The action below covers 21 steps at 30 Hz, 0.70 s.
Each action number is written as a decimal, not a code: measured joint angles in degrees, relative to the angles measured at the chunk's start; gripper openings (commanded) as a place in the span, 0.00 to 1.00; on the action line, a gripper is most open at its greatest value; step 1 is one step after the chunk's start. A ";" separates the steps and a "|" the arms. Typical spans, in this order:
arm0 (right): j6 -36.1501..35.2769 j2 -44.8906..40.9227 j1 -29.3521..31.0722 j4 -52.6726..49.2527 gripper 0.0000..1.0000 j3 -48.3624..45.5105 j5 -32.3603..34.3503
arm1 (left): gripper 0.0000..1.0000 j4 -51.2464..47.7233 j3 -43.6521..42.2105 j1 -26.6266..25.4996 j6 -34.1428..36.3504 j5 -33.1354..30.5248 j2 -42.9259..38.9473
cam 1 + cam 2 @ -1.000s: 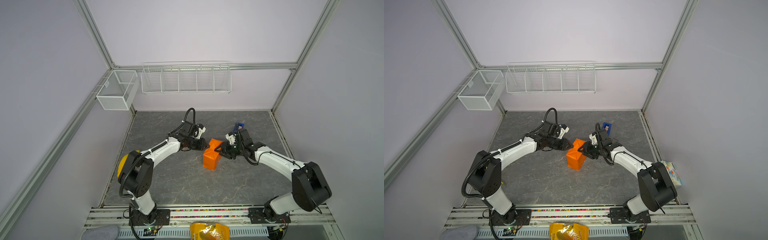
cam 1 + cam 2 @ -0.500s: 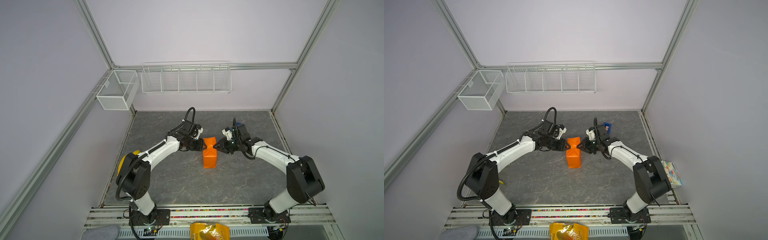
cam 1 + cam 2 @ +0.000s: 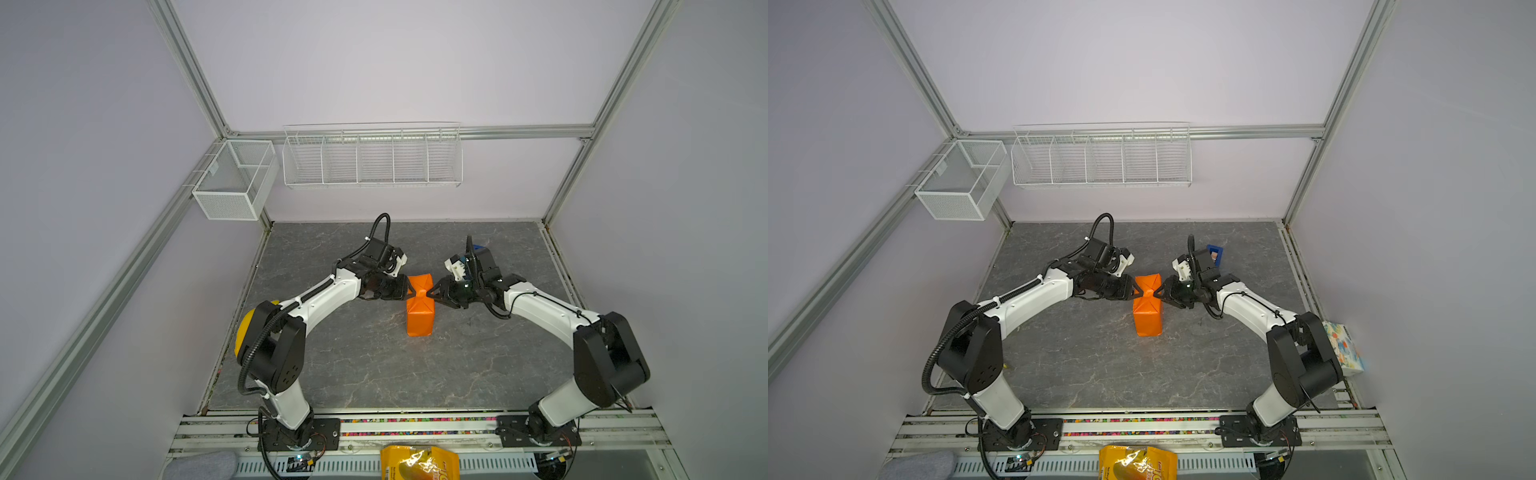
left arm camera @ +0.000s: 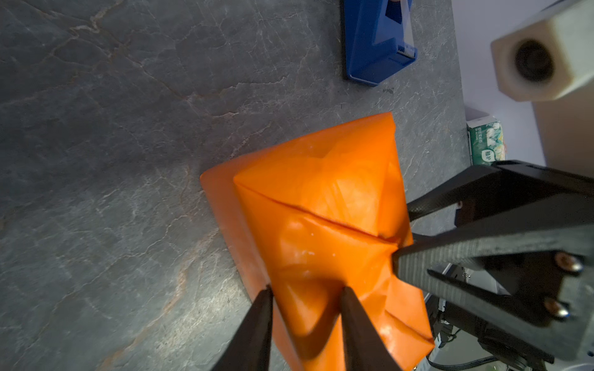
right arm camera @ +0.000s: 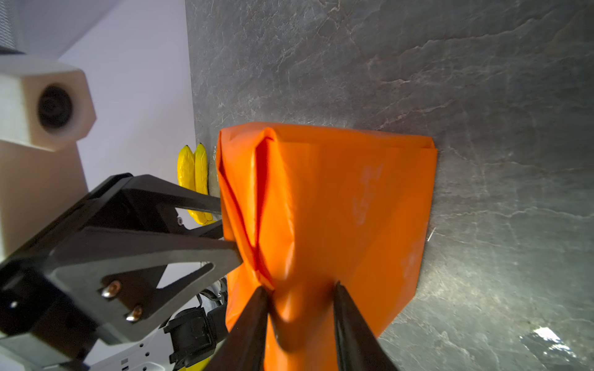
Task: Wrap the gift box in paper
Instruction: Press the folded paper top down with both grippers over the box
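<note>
The orange paper lies folded around a block at mid-table, its far part squeezed into a narrow waist. The gift box is hidden under it. My left gripper presses into the waist from the left. My right gripper presses in from the right, tip to tip with it. In the left wrist view the left gripper stands part open, creased paper bulging between its fingers. The right gripper stands the same against the paper.
A blue tape dispenser stands behind the right wrist. Bananas lie by the left wall. A yellow snack bag sits at the front rail and a tissue pack at the right edge. Wire baskets hang on the back wall.
The parcel has turned from slanted to straight front-to-back. Both grippers have closed in on its far part from either side, squeezing it into a waist.
</note>
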 measured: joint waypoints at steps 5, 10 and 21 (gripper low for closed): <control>0.81 -0.11 0.00 -0.46 0.61 0.20 -0.39 | 0.34 0.17 -0.07 0.02 0.00 0.15 0.00; 1.68 -0.09 0.00 0.11 0.67 1.07 -1.07 | 0.33 0.20 -0.09 0.11 0.00 0.39 0.07; 1.42 3.93 0.00 0.20 0.45 3.21 -0.72 | 0.32 0.20 -0.09 0.26 0.02 0.90 0.02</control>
